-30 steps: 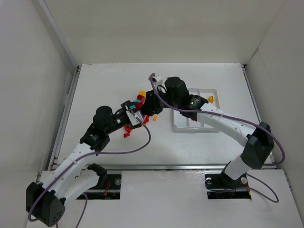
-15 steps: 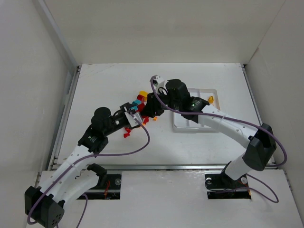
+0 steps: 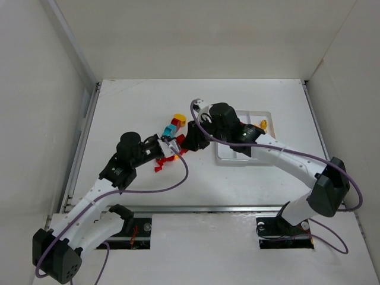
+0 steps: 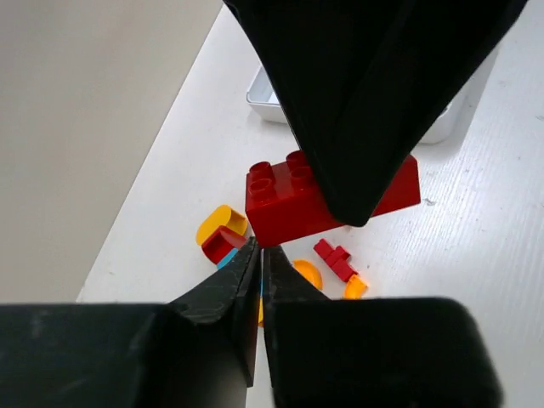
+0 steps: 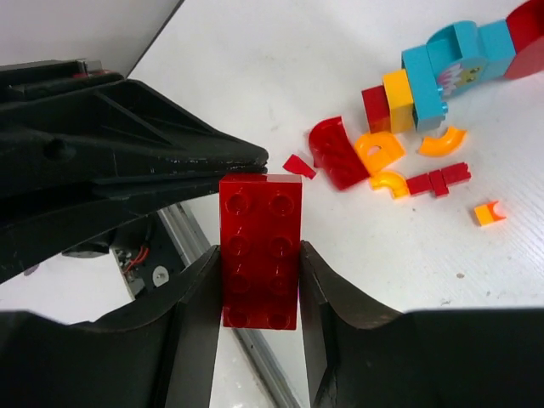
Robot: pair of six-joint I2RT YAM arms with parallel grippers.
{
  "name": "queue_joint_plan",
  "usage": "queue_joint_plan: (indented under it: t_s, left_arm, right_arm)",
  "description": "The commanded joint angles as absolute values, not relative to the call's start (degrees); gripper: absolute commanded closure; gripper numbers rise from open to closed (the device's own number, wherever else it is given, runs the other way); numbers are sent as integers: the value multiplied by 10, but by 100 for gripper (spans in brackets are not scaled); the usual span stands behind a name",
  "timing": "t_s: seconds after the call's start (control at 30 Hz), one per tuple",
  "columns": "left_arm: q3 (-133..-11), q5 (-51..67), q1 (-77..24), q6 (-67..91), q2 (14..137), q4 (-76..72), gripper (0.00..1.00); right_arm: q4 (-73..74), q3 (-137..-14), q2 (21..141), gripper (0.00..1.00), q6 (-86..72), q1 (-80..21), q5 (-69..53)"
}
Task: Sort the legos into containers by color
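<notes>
Top external view: the white tray [image 3: 270, 119] sits on the desk [image 3: 130, 101]. The right arm [image 3: 279, 155] lies across it, so most of its compartments are hidden. The only content that can be made out is an orange-yellow piece [image 3: 263, 124] near the tray's far right corner, apparently inside the rim, and a bit of red beside the arm. Just left of the tray, the right end effector [image 3: 189, 141] and the left end effector [image 3: 172, 144] meet tip to tip above the desk. The right wrist view shows the right end effector [image 5: 259, 251] gripping a red brick [image 5: 259, 255] by its long sides, studs facing the camera and clear of the desk. The closed tips of the left end effector [image 5: 255, 161] are at the brick's far end. In the left wrist view the left end effector [image 4: 259, 255] has its jaws pressed together with nothing visible between them, right at the lower edge of the red brick [image 4: 289, 204]. A corner of the tray [image 4: 268, 98] shows beyond it. The loose legos [image 3: 172, 126] lie on the desk left of the tray, none of them touching it. They include a joined teal, yellow and red cluster [image 5: 429, 72], a curved red piece [image 5: 336, 153], orange arcs [image 5: 382, 149] and a small red bar [image 5: 438, 180].
</notes>
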State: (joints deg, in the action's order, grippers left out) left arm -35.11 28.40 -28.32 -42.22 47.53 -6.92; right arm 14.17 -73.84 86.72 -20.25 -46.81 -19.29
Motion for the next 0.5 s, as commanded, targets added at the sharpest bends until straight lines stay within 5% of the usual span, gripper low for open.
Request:
queue_joint_plan:
  t_s: [0.0, 0.23, 0.47]
  left_arm:
    - [-373, 316, -290, -415, 475, -51, 100]
    - [-355, 274, -290, -410, 464, -44, 100]
    - [-345, 247, -290, -410, 454, -44, 100]
  right_arm:
    - [97, -730, 811, 100, -213, -443, -147]
    - [186, -643, 765, 100, -238, -239, -66]
    - [214, -613, 830, 100, -170, -178, 57]
